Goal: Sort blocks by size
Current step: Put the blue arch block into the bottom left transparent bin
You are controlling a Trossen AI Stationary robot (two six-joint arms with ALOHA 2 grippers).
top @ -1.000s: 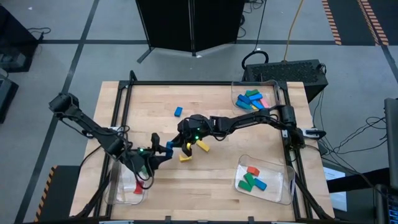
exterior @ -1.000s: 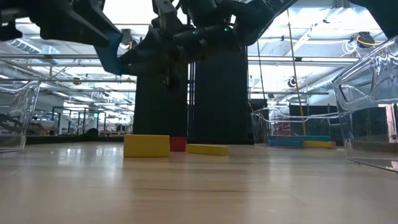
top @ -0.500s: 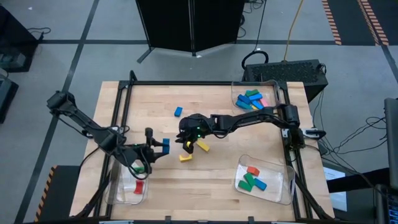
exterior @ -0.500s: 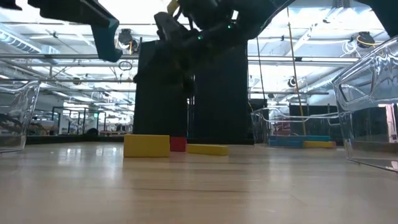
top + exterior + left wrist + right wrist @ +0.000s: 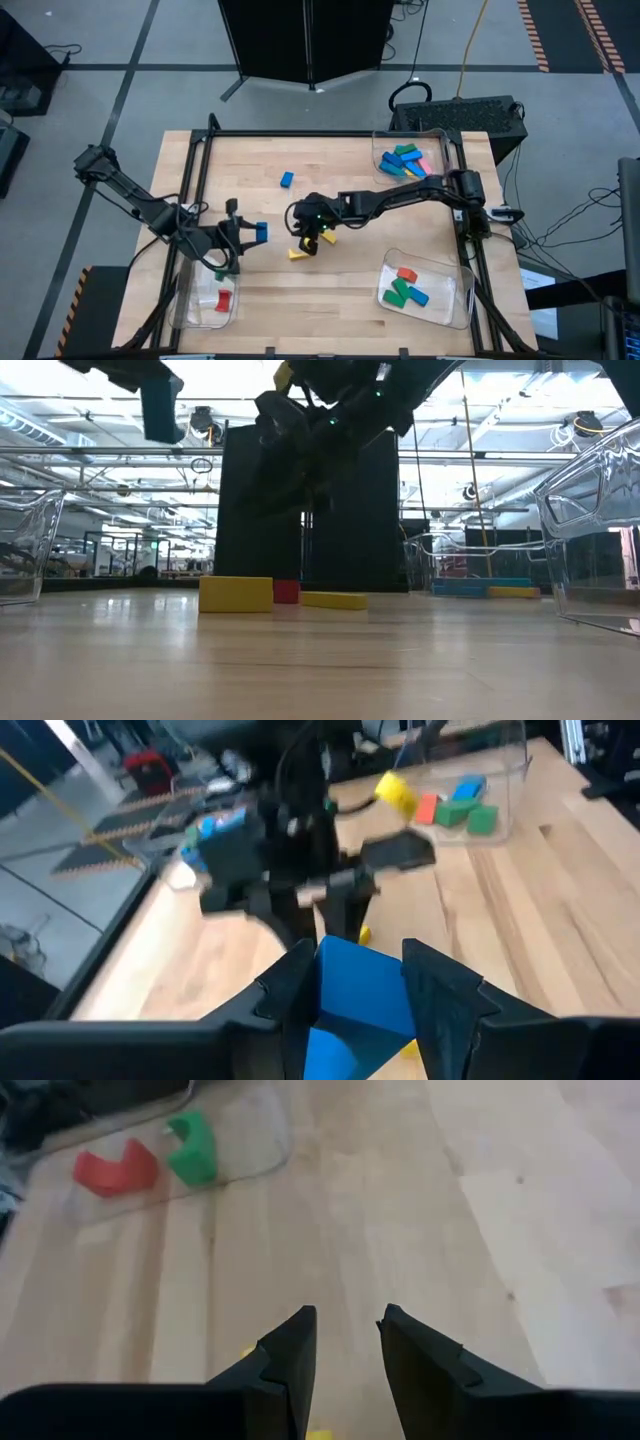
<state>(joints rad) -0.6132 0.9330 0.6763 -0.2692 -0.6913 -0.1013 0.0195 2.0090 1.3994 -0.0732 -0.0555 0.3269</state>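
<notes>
The left pincer (image 5: 250, 233) was clamped on a blue block (image 5: 260, 231), as its wrist view showed plainly: the block (image 5: 352, 995) sat wedged between the two dark fingers. Over the last second that pincer had drawn back from the right pincer and swung toward the clear tray (image 5: 192, 312) just behind and below it, where a red block (image 5: 223, 300) and a green block (image 5: 221, 272) already lay; I judged the blue one was being carried there to join them. Out in front of it, the right pincer (image 5: 308, 240) had dipped lower over the two yellow blocks (image 5: 299, 253) lying near its tips, and its fingers (image 5: 290, 1350) stood a little apart with bare wood showing between them, so it held nothing. A lone blue block (image 5: 286, 179) lay well beyond both pincers. The high view gave the layout, including the far tray (image 5: 437, 135) of longer blocks and the near tray (image 5: 461, 300) of mixed ones. Only the low view showed the carried block (image 5: 160, 407) lifted well clear of the table (image 5: 320, 660), with a yellow block (image 5: 236, 594) resting flat. Only the right wrist view showed the gap between that arm's fingers.
</notes>
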